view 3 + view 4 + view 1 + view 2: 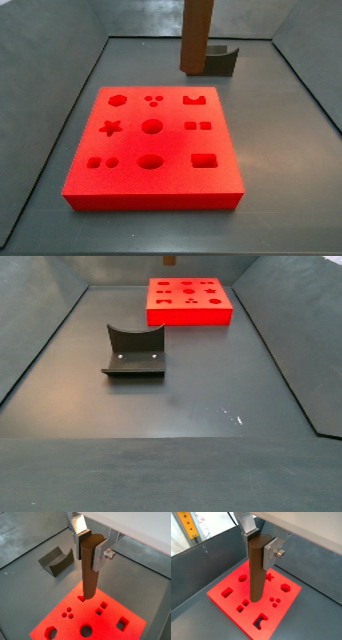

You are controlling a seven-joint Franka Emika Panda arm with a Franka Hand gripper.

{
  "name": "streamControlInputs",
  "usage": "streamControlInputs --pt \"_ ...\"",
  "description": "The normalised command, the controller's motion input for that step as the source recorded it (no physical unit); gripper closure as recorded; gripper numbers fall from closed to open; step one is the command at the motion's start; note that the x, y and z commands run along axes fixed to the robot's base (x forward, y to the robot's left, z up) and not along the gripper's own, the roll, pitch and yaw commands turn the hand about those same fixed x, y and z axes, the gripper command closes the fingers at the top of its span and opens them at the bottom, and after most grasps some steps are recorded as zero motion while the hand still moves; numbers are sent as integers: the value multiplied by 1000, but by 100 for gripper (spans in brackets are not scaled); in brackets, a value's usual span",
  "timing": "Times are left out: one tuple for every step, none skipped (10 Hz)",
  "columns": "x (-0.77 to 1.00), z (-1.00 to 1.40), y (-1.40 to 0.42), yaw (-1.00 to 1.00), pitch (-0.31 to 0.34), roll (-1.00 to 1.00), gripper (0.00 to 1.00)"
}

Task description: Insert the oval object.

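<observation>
The jaws are closed on the top end of the long, slim, brown rod-like oval object, their flat silver fingers pressed against its two opposite sides in both wrist views. The gripper holds the peg upright, hanging straight down from the jaws. Below the jaws, the peg's lower end is over the flat red block with shaped holes; it hangs in the air, clear above the block's upper face. In a side view the brown peg shows at the far end of the red block, its top cut off by the frame edge. Off to one side of the jaws, apart from the block, the small dark grey U-shaped holder stands on the grey table.
</observation>
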Motion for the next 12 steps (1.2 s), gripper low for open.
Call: streamControlInputs --pt "-29 -189 -234 -17 -23 -9 100" --pt "0 -177 -360 0 -33 0 100" --pt "-71 -191 -389 0 -91 -29 100" --pt "-166 -209 -463 0 -139 -34 100" --pt "-260 -163 -454 0 -181 -57 100" --pt "-294 -203 -469 0 -180 -50 100" --pt "-334 -186 -446 0 -153 -23 100" --pt "-343 -137 -451 0 -120 0 100" --pt "-269 -157 -446 0 -97 23 100" --pt "-249 -171 -474 0 -93 31 100" --pt "-223 -160 -351 0 -106 0 100" --pt "-37 -26 0 31 -36 -14 100"
